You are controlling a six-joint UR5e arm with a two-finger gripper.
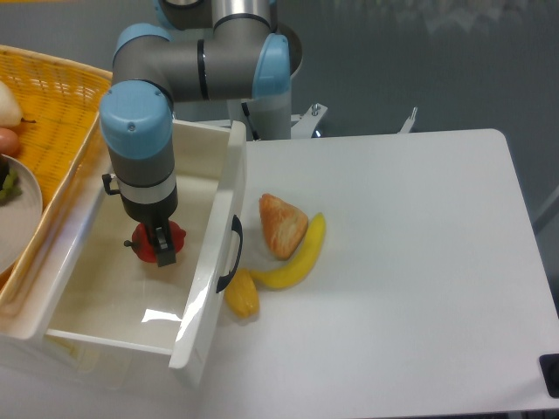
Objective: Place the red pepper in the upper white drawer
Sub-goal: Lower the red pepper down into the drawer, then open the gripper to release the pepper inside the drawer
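Observation:
The red pepper [160, 243] is inside the upper white drawer [206, 288], which stands pulled open with its dark curved handle [234, 253] facing right. My gripper [157, 244] reaches down into the drawer from above, its fingers on either side of the pepper and closed on it. The pepper sits low in the drawer, near its floor; I cannot tell if it touches the floor. The arm hides the pepper's top.
A yellow wicker basket [52, 131] with fruit and a plate sits left of the drawer. On the table right of the drawer lie an orange-brown pastry [281, 223], a banana [297, 257] and a yellow pepper [242, 295].

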